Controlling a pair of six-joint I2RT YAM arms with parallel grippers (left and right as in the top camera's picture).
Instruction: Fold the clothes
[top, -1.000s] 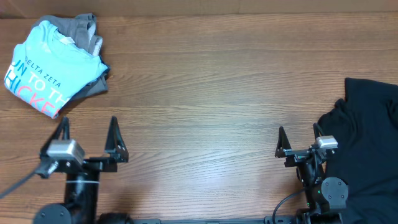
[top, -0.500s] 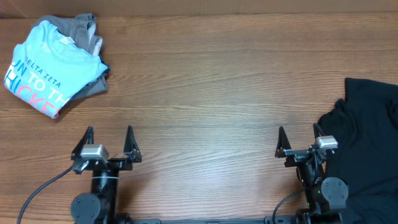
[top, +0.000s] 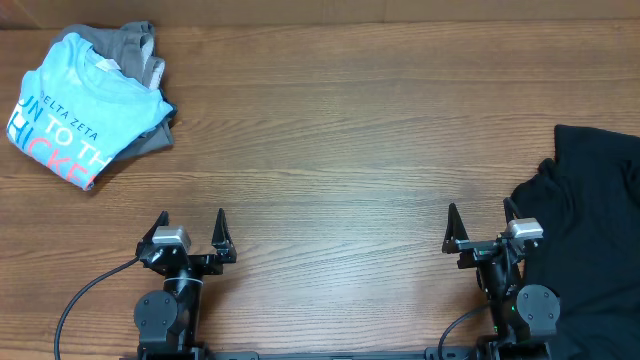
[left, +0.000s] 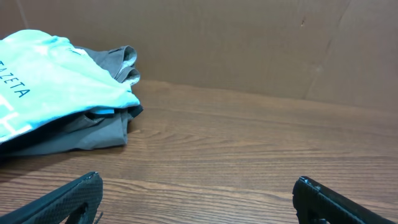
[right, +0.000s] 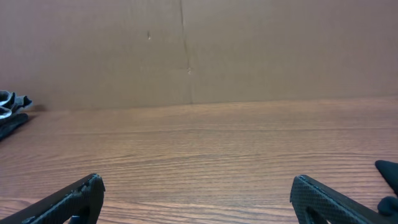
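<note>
A folded light blue T-shirt (top: 75, 105) with white and pink lettering lies on a grey shirt (top: 140, 52) at the table's far left corner; both show in the left wrist view, the blue one (left: 50, 74) over the grey one (left: 93, 127). A black shirt (top: 590, 230) lies crumpled at the right edge. My left gripper (top: 190, 222) stands open and empty near the front edge, well short of the folded pile. My right gripper (top: 480, 215) is open and empty too, just left of the black shirt. In each wrist view the fingertips (left: 87, 186) (right: 87, 190) frame bare wood.
A brown cardboard wall (right: 186, 50) runs along the back of the wooden table (top: 330, 150). A cable (top: 90, 290) trails from the left arm toward the front left corner.
My left arm has swung to the right and drawn back toward the front edge, its gripper staying open. The right arm and the shirts have not moved.
</note>
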